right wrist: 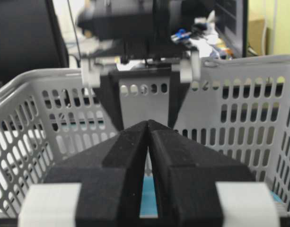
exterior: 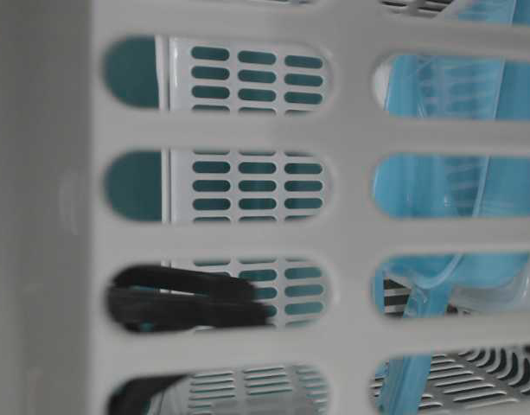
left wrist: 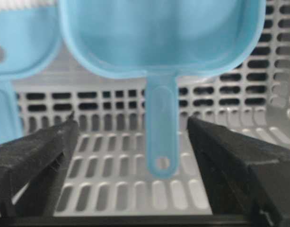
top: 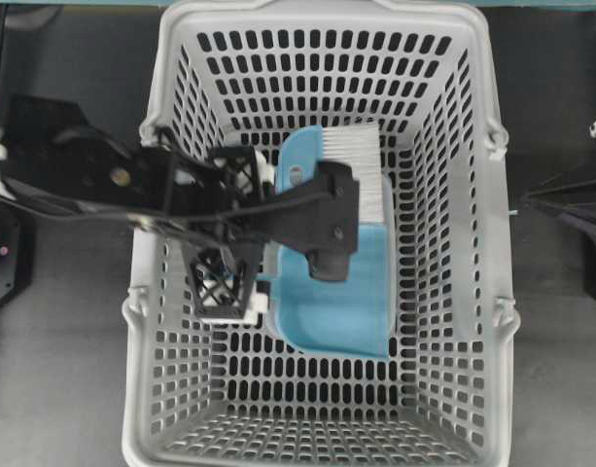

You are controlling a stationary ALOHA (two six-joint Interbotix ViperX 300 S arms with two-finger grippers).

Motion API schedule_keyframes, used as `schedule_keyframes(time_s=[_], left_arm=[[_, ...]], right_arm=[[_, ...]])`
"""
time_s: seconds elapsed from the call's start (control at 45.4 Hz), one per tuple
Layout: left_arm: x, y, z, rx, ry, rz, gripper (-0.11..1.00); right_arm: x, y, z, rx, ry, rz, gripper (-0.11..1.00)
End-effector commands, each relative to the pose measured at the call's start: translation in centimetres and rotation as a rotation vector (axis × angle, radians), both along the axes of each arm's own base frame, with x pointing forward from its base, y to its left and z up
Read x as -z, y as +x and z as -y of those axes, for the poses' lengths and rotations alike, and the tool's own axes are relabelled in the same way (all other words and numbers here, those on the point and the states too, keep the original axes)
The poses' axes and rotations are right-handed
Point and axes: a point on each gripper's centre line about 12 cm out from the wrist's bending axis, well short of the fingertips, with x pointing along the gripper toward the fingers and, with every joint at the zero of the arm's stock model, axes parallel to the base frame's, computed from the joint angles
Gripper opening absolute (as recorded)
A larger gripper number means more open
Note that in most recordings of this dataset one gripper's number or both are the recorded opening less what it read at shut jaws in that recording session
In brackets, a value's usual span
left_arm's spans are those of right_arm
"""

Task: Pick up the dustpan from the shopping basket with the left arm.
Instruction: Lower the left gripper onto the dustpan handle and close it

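- The light blue dustpan (top: pixel 346 292) lies on the perforated floor of the grey shopping basket (top: pixel 492 253), beside a blue hand brush (top: pixel 302 161) with white bristles (top: pixel 361 170).
- The left arm (top: pixel 84 185) reaches in over the basket's left wall, its left gripper (top: pixel 229 233) still well above the basket's floor, just left of the dustpan.
- Seen from the left wrist, the dustpan's thin handle (left wrist: pixel 161 127) points straight at the camera and sits in the gap between the two black fingers (left wrist: pixel 36 156), apart from both; the hole at its tip (left wrist: pixel 162 163) is in plain sight.
- Those fingers are spread wide, released, grasping nothing.
- The right gripper (right wrist: pixel 148 127) waits outside the basket's right wall, its fingers pressed together with only a sliver between them, holding nothing.
- The basket stands on a dark table (top: pixel 54 370).
- Through the low slots, the dustpan's blue shows on the right (exterior: pixel 455 181).
- Beyond the basket the room is blurred: dark screens and clutter against a pale yellowish wall (right wrist: pixel 277 23).
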Motion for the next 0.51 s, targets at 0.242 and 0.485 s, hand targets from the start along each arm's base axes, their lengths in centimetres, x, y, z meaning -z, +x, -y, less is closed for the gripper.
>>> schedule_keyframes(time_s=[0.242,0.485], left_arm=[[3.6,0.5,1.3,-0.015,-0.008,-0.081,0.9],[6.2,-0.1,1.4,-0.014,-0.006,-0.118,0.9]], right_arm=[[0.4,0.1,-0.2,-0.01,0.007,-0.011,-0.02],[0.9,0.1,-0.2,-0.01,0.007,-0.025,-0.02]])
